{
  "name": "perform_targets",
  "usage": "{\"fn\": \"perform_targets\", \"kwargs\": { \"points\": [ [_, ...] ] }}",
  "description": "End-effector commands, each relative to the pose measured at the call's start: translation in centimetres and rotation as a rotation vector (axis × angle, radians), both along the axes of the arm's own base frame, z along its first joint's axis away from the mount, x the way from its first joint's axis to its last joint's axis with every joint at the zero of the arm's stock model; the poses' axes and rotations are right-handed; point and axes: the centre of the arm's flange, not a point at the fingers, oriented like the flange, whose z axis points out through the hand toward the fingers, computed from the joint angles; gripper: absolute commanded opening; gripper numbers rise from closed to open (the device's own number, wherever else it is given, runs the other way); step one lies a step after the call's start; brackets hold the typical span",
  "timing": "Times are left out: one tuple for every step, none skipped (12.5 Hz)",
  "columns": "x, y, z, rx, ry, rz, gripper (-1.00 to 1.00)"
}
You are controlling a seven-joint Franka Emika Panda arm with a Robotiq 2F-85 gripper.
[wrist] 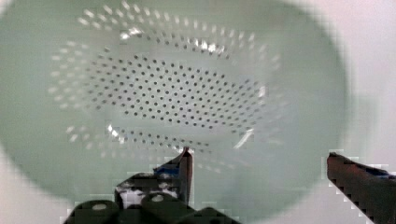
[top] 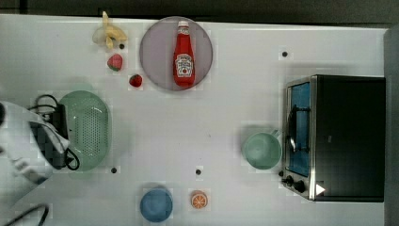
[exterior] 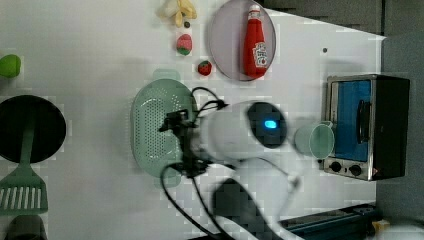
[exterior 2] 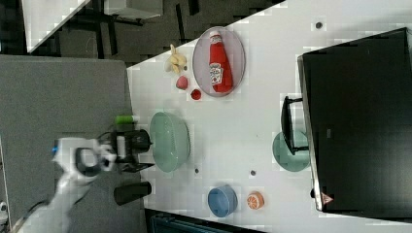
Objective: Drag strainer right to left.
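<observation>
Wrist view: fingers (wrist: pixel 259 161) spread wide, gripping nothing, poised over the strainer (wrist: pixel 177 98) rim, its holed basin just beyond them on the surface (top: pixel 188 132). Probably the approach; next, hook the rim and drag.

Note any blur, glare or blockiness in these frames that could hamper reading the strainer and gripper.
Wrist view: strainer soft, glints on its perforated wall; open gripper fingertips blocky. Left view: arm smeared with blur over the strainer. Top view: table washed out, pale.
</observation>
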Motion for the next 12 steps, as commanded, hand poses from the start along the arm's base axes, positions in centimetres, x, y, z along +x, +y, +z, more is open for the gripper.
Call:
{"fn": "perform_targets", "kwargs": {
  "points": [
    [4.4, -8.0, 13.3, 0.038, -0.122, 0.226, 1.00],
    [4.6, -10.9, 16.6, 0.034, -0.136, 0.274, 1.00],
    [4.8, -14.2, 19.7, 0.032, -0.146, 0.308, 1.00],
    [5.0, -17.8, 22.5, 0.034, -0.158, 0.347, 1.00],
    [5.1, -21.6, 24.9, 0.036, -0.167, 0.369, 1.00],
    [4.9, -25.2, 26.8, 0.042, -0.175, 0.381, 1.00],
    [4.7, -28.5, 28.3, 0.050, -0.175, 0.396, 1.00],
    [4.4, -31.6, 29.1, 0.045, -0.165, 0.413, 1.00],
    [4.3, -34.6, 29.6, 0.032, -0.158, 0.433, 1.00],
    [4.2, -37.3, 29.8, 0.018, -0.144, 0.447, 1.00],
    [4.2, -39.7, 29.8, 0.004, -0.138, 0.459, 1.00],
    [4.1, -41.6, 29.7, 0.001, -0.131, 0.471, 1.00]
  ]
}}
